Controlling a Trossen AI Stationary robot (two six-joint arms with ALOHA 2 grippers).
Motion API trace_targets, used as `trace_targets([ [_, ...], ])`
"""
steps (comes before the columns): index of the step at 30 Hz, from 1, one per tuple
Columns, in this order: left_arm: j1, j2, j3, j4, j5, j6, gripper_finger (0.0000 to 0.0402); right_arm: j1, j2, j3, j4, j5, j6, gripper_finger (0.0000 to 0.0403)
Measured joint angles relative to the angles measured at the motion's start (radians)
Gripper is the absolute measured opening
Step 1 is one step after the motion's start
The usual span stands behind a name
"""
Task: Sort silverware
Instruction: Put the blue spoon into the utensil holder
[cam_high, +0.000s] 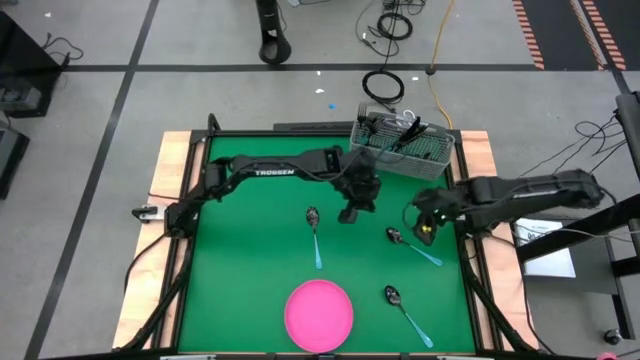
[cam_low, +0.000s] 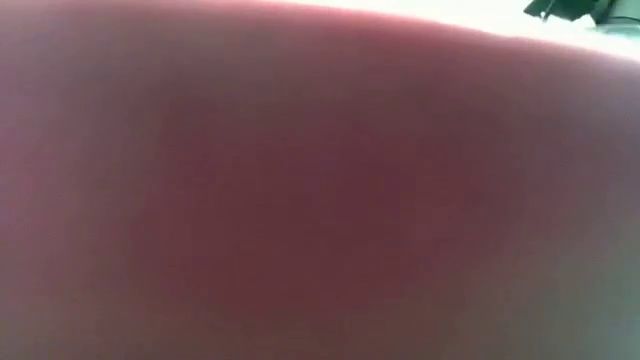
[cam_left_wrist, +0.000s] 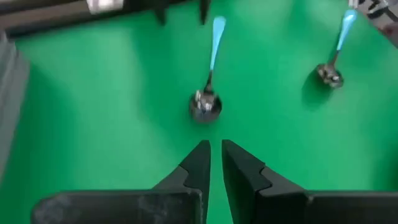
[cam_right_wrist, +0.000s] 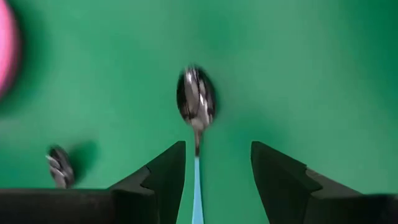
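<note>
Three spoons lie on the green mat (cam_high: 240, 260). The first spoon (cam_high: 315, 233) is near the centre, with its dark head toward 12 o'clock and its light-blue handle toward 6 o'clock. The second spoon (cam_high: 412, 245) lies toward 3 o'clock from it, and the third spoon (cam_high: 405, 310) lies toward 5 o'clock, beside the pink plate (cam_high: 319, 313) at the 6 o'clock edge. More utensils stand in the grey mesh basket (cam_high: 403, 148) at about 1 o'clock.

The left gripper (cam_high: 352, 212) hangs over the mat between the first and second spoons. Its fingers (cam_left_wrist: 198, 163) are almost together, with only a thin gap, and they hold nothing.

The right gripper (cam_high: 424, 228) is above the second spoon. Its fingers (cam_right_wrist: 163, 171) stand apart, and the blue handle runs between them without touching.

The low view shows only a pink blur.
</note>
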Motion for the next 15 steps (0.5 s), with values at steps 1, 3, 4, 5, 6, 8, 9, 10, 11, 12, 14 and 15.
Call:
trace_targets([
  [1,0.002,0.000,-0.014,0.005,-0.001,-0.011,0.0038,0.022,0.026,0.000,0.001,0.002,0.016,0.0171],
  [3,0.006,-0.002,-0.042,0.024,-0.002,-0.022,0.0031,0.066,0.076,0.000,0.012,0.018,0.044,0.0171],
  [4,0.007,-0.002,-0.051,0.028,-0.002,-0.036,0.0028,0.088,0.102,0.000,0.016,0.028,0.059,0.0171],
  [5,0.007,-0.002,-0.056,0.029,-0.002,-0.040,0.0026,0.110,0.128,0.000,0.018,0.038,0.074,0.0171],
  [6,0.007,-0.002,-0.060,0.028,-0.002,-0.043,0.0023,0.131,0.154,0.000,0.019,0.052,0.088,0.0171],
  [8,0.007,-0.003,-0.072,0.042,-0.002,-0.044,0.0019,0.172,0.202,0.000,0.020,0.071,0.112,0.0171],
  [9,0.007,-0.003,-0.078,0.053,-0.001,-0.045,0.0017,0.191,0.225,0.000,0.023,0.082,0.123,0.0171],
  [10,0.007,-0.003,-0.084,0.065,0.001,-0.047,0.0016,0.211,0.248,0.000,0.032,0.093,0.130,0.0171],
  [11,0.007,-0.003,-0.088,0.075,0.011,-0.057,0.0015,0.230,0.269,0.000,0.047,0.103,0.137,0.0171],
  [12,0.007,-0.003,-0.091,0.086,0.027,-0.068,0.0015,0.248,0.289,0.000,0.068,0.106,0.141,0.0171],
  [14,0.005,-0.004,-0.102,0.124,0.048,-0.077,0.0015,0.277,0.323,0.000,0.114,0.109,0.142,0.0171],
  [15,0.002,-0.006,-0.111,0.135,0.047,-0.079,0.0015,0.289,0.338,0.000,0.127,0.110,0.145,0.0171],
])
